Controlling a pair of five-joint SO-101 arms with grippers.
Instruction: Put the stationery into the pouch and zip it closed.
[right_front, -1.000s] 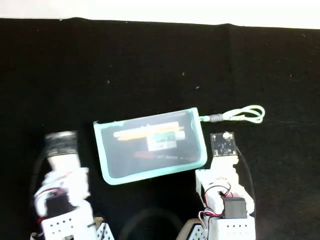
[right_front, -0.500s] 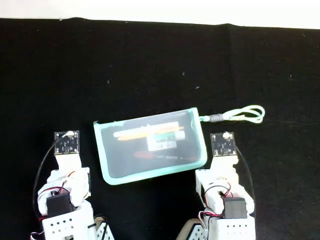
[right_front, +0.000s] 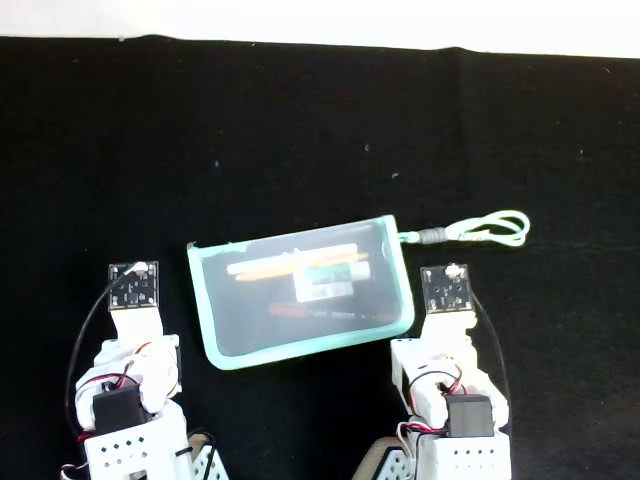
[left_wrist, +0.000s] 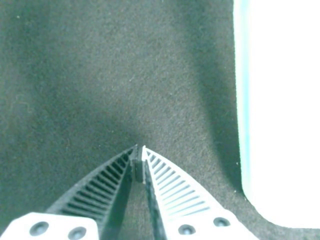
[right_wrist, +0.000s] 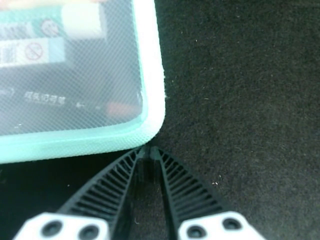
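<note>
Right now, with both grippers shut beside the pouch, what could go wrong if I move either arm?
The right gripper sits almost against the pouch corner; pushing forward would likely shove the pouch.
The cord loop lies on the mat beyond the zip pull; a sweeping arm could snag it and drag the pouch.
Whether the pouch is fully zipped cannot be told from here.
</note>
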